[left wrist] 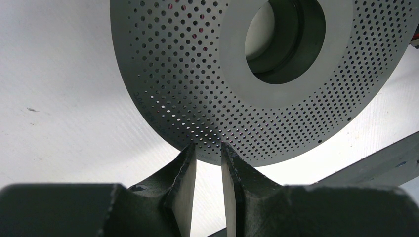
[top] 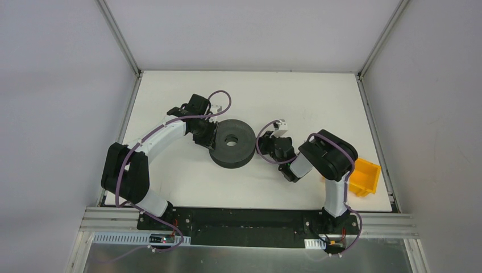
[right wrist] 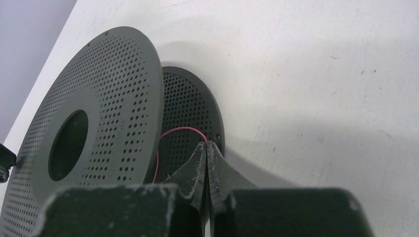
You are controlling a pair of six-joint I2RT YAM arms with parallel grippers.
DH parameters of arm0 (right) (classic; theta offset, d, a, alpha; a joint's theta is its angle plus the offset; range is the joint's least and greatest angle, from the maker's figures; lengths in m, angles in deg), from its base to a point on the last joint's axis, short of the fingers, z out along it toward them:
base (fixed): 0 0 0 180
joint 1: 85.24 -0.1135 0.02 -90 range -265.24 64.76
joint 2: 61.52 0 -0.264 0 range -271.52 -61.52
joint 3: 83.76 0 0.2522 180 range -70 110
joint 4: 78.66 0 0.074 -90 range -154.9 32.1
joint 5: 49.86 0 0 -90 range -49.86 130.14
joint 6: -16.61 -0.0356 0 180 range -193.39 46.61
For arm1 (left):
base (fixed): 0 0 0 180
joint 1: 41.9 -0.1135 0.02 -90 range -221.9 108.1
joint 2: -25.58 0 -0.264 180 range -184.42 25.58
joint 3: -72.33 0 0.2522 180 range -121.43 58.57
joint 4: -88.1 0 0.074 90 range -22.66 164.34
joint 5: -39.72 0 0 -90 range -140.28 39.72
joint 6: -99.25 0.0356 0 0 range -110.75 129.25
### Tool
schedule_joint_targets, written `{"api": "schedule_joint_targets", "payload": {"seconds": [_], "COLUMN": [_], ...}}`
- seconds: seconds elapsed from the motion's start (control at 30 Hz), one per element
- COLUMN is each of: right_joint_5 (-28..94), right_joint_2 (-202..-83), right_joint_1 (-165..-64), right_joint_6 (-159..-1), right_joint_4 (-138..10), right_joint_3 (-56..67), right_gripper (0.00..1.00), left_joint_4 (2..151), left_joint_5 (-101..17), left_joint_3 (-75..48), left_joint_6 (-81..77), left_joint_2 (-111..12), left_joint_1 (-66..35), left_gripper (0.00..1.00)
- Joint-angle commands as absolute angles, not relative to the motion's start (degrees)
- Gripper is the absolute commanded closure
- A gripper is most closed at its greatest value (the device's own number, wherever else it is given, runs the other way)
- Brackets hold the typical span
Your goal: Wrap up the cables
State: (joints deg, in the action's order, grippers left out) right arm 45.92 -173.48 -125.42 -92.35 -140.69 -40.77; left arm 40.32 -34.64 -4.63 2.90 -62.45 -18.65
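Note:
A dark grey perforated spool point(top: 232, 142) lies flat in the middle of the white table. In the right wrist view a thin pinkish-red cable point(right wrist: 178, 129) arcs out of the gap between the spool's upper flange point(right wrist: 113, 98) and lower flange point(right wrist: 192, 108). My right gripper point(right wrist: 208, 143) is shut on that cable at its fingertips, just right of the spool. My left gripper point(left wrist: 208, 145) is at the spool's left side, its tips at the rim of the upper flange point(left wrist: 197, 74). Its jaws stand a little apart, with the flange's edge and bare table showing between them.
A yellow bin point(top: 364, 177) sits at the table's right edge behind the right arm. Grey walls enclose the table point(top: 295, 96) on three sides. Purple hoses loop off both wrists near the spool.

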Motion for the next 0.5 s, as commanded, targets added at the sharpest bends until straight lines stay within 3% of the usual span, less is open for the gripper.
{"api": "schedule_joint_targets", "payload": {"seconds": [0.0, 0.47], "right_joint_5": [48.0, 46.3], "right_joint_2": [-175.2, -178.9], "right_joint_1": [-125.6, -125.6], "right_joint_6": [-96.8, -98.5], "right_joint_4": [-147.3, -148.7], "right_joint_3": [-39.2, -37.0], "right_gripper": [1.00, 0.98], "left_joint_4": [38.6, 38.6], "left_joint_5": [-35.4, -35.1], "left_joint_3": [-5.8, -5.7], "left_joint_6": [4.3, 4.2], "left_joint_2": [-63.0, -63.0], "left_joint_1": [-18.6, -18.6], "left_gripper": [0.76, 0.76]}}
